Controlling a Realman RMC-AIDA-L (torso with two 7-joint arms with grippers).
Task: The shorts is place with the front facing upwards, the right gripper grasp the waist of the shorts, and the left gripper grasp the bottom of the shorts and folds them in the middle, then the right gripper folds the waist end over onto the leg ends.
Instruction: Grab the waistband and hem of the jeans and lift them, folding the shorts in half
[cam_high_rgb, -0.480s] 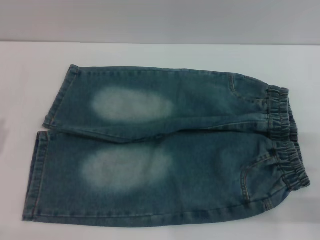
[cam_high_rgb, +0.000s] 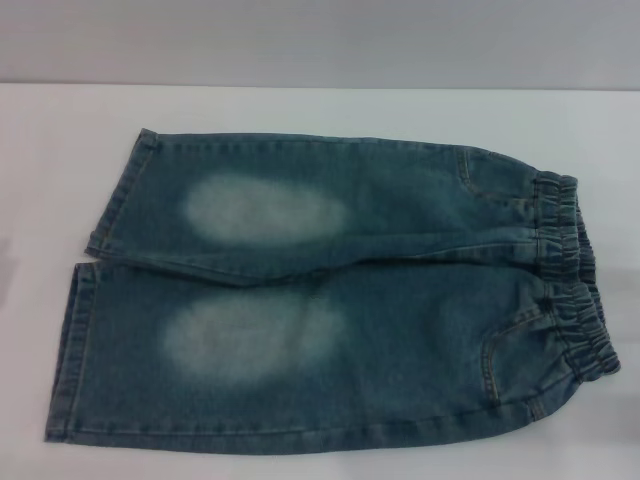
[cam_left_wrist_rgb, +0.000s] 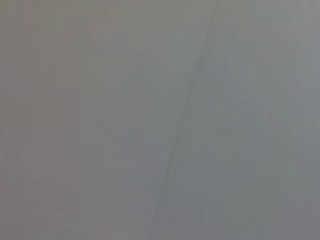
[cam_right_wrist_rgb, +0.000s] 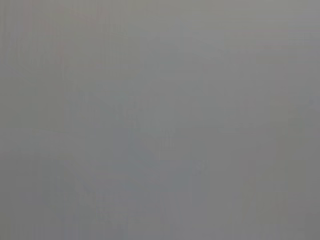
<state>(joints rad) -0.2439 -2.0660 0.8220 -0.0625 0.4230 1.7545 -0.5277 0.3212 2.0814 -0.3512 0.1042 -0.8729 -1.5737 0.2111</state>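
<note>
A white table (cam_high_rgb: 300, 110) fills the head view, with a grey wall (cam_high_rgb: 320, 40) behind it along the 12 o'clock edge. The shorts (cam_high_rgb: 330, 300) lie flat and unfolded on the table, front side up, spread across most of the surface. The gathered elastic waist of the shorts (cam_high_rgb: 570, 280) sits at 3 o'clock, and the two legs run out toward 9 o'clock. The bottom of the shorts (cam_high_rgb: 90, 300) shows as two straight stitched hems, the far leg's hem toward 10 o'clock and the near leg's hem toward 8 o'clock, with a narrow gap of white table between the legs at that end. Each leg carries a pale faded oval patch (cam_high_rgb: 262, 210). A patch pocket (cam_high_rgb: 520, 350) lies just beside the waistband at about 4 o'clock.

Neither the left gripper nor the right gripper appears in any view; both wrist views show only a plain grey surface, so whether their fingers are apart or together cannot be told.
</note>
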